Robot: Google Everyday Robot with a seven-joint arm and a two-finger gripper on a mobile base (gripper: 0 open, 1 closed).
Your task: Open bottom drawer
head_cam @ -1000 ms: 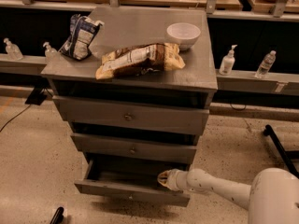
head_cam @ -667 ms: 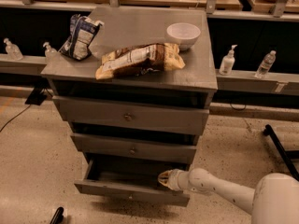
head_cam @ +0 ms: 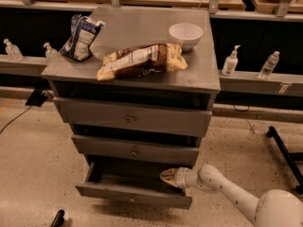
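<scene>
— Speckled floor (head_cam: 33, 164), grey chest (head_cam: 142, 27); where's the bottom drawer (head_cam: 132, 194)?
— Lowest of three, pulled partway out
— And the gripper (head_cam: 168, 175)?
— Inside it, toward the right, just behind the front; its grip is unclear

Chest (head_cam: 142, 22): one. Drawers in chest: three: top drawer (head_cam: 130, 118), middle drawer (head_cam: 135, 151), bottom drawer (head_cam: 132, 193). Bags on chest top: two: blue-white bag (head_cam: 81, 31), tan bag (head_cam: 142, 60). Bowls on chest top: one, white bowl (head_cam: 185, 34). Bottles behind chest: four: far-left bottle (head_cam: 12, 51), near-left bottle (head_cam: 49, 52), near-right bottle (head_cam: 230, 63), far-right bottle (head_cam: 269, 65). End effector (head_cam: 166, 175): one, in chest's pulled-out bottom drawer.
</scene>
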